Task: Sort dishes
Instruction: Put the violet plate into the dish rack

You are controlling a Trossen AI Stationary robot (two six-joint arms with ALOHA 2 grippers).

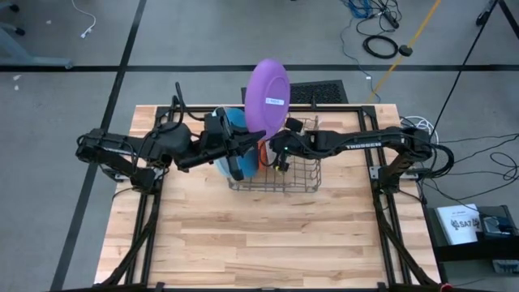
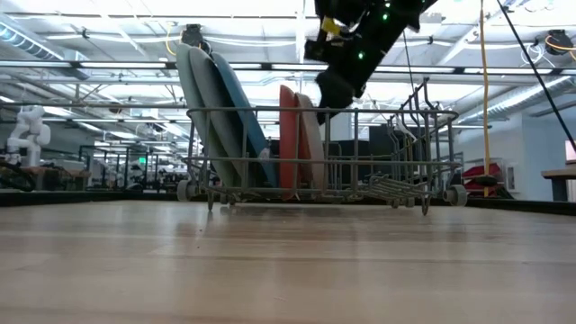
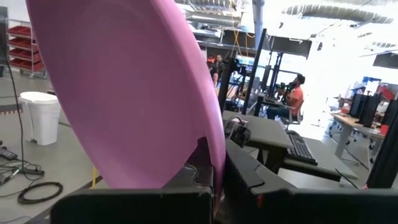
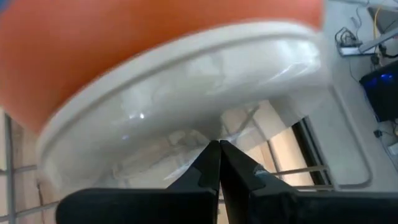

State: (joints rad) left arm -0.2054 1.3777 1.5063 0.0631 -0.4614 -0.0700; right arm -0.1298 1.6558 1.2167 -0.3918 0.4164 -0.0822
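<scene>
The wooden tabletop [image 1: 243, 243] carries the grey wire dish rack [image 1: 280, 174] near its far edge, both arms meeting over it. Standing on edge in the rack's slots, the big plates lean together at one end: pale grey plate [image 2: 193, 117], then the blue plates [image 2: 236, 112] beside it. Upright is the point, so each keeps its own slot. Next come the smaller ones, the orange plate [image 2: 287, 135] with the off-white plate [image 2: 309, 135] just beside it. High above the rack, the purple plate [image 1: 268, 96] is held by its lower rim in the left end effector [image 3: 214, 180], fingers pinched tight on the edge, probably so it can drop edge-first into a slot. The right end effector [image 4: 219, 165] sits low at the off-white plate's rim, tips closed together, seemingly gripping nothing.
</scene>
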